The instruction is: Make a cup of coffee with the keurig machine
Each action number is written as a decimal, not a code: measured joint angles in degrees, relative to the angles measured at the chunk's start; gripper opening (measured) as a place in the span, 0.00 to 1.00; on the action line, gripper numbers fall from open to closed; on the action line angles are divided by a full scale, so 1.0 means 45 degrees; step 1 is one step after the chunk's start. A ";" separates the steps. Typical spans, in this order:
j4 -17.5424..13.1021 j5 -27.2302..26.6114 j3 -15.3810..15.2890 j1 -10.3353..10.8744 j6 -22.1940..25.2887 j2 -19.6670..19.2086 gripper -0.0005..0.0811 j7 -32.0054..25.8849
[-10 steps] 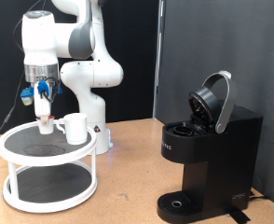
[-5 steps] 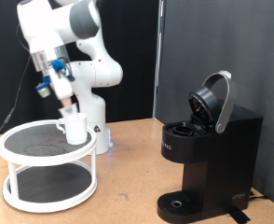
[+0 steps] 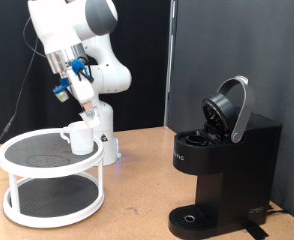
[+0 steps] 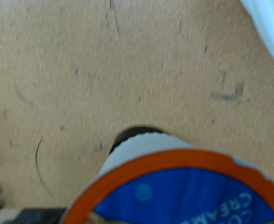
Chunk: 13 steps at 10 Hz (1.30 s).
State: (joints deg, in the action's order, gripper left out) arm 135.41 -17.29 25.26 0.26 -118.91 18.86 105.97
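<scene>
The keurig machine [image 3: 222, 165] stood lid-up near the tabletop's right edge, and the cup [image 3: 79, 137] sat on the white tray table [image 3: 27, 189] near the left edge. Above the cup, the gripper [image 3: 87, 105] was closed on a coffee pod [image 4: 179, 191], a light, thin-walled thing probably best pinched at its rim.

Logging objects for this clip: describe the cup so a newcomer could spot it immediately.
Start at the white round two-tier tray table on the exterior view's left. On its top tier, at the edge nearest the robot base, stands the cup, a small plain white mug. It is the only vessel there, much shorter than the black keurig machine.
</scene>
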 joint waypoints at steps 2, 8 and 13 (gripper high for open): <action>-0.0537 -0.0971 0.0073 0.0155 0.0810 -0.0182 0.48 -0.0620; -0.2643 -0.1890 -0.0521 0.1209 0.2601 -0.1501 0.48 -0.0793; -0.2728 -0.3471 -0.0651 0.1383 0.2745 -0.1498 0.48 -0.1232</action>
State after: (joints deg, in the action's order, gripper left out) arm 123.13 -32.91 22.33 6.49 -106.56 12.12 100.42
